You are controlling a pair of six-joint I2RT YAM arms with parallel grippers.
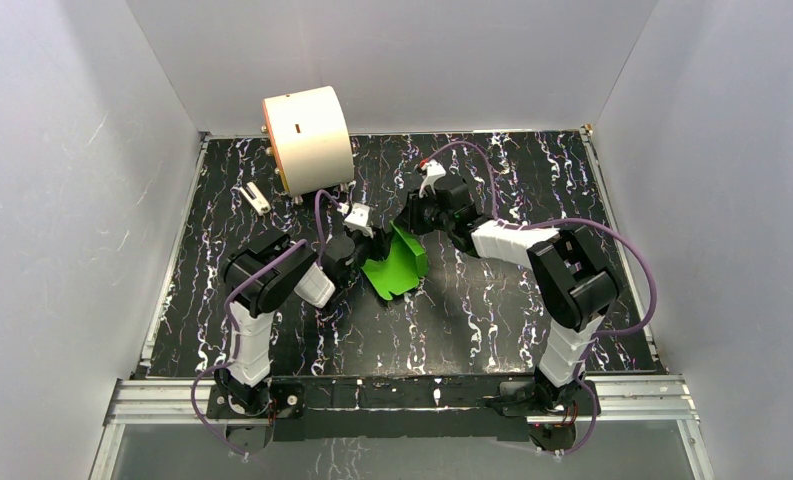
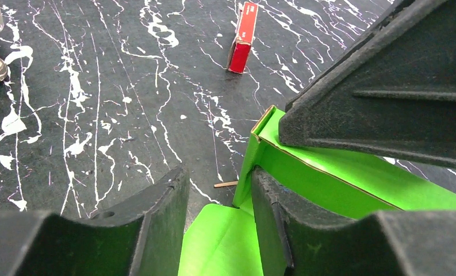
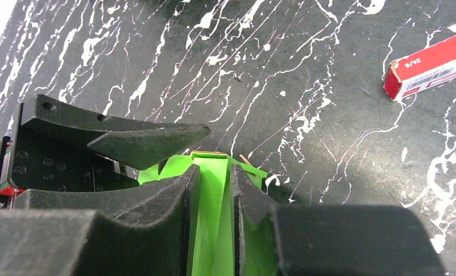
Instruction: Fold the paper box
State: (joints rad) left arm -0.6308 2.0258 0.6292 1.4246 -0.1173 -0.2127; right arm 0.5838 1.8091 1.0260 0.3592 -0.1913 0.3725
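Black marbled table point(image 1: 492, 310), white-streaked, closed in by pale grey walls. Paper box point(image 1: 397, 268) lies at the centre of the overhead view: bright green, partly folded, one panel flat on the table and flaps raised. Both arms meet over it, one from the lower left, one from the lower right. Left wrist view: left gripper point(image 2: 219, 175) at the bottom of the frame, jaws moderately apart and clamping nothing. Flat green sheet runs under the gap, and an upright flap stands against the inner edge of the right-hand finger. One black finger point(image 2: 380, 98) of the opposite arm fills the upper right of that frame, against the green flap. Right wrist view: right gripper point(image 3: 214, 172) at bottom centre, jaws narrow, pinching an upright green flap that fills the gap between them. A finger of the left gripper shows at the left of that frame, just beside the flap. Red block point(image 2: 241, 40) stands on the table at top centre of the left wrist view, well apart from the box. Cream cylinder point(image 1: 307, 140) sits at the upper left of the overhead view, near the back wall.
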